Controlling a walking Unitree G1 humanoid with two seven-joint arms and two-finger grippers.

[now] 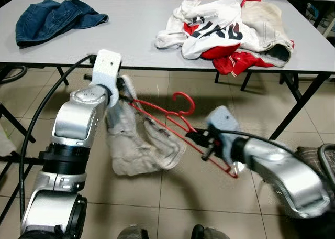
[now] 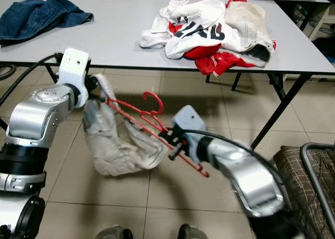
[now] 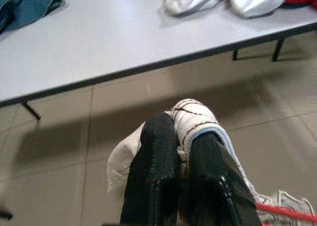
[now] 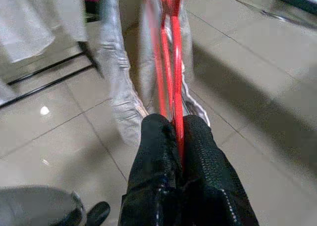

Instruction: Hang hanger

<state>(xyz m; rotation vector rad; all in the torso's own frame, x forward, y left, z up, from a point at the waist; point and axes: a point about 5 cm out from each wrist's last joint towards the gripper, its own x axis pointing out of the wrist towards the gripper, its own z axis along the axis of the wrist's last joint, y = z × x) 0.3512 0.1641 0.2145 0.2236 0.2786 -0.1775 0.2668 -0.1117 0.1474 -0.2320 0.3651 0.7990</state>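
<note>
Red thin plastic hanger [image 1: 180, 125], stiff and light, hangs tilted above the floor; right gripper [image 4: 174, 137] pinches its bar, left gripper [image 3: 181, 151] squeezes the soft pale garment [image 1: 138, 144]. Better hold near the hook.

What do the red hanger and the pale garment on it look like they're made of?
Red hanger: thin, glossy rods, probably plastic or coated wire; which one is unclear. Pale garment: soft woven cloth, likely cotton, matte and crumpled, sagging in folds with visible stitched seams.
</note>
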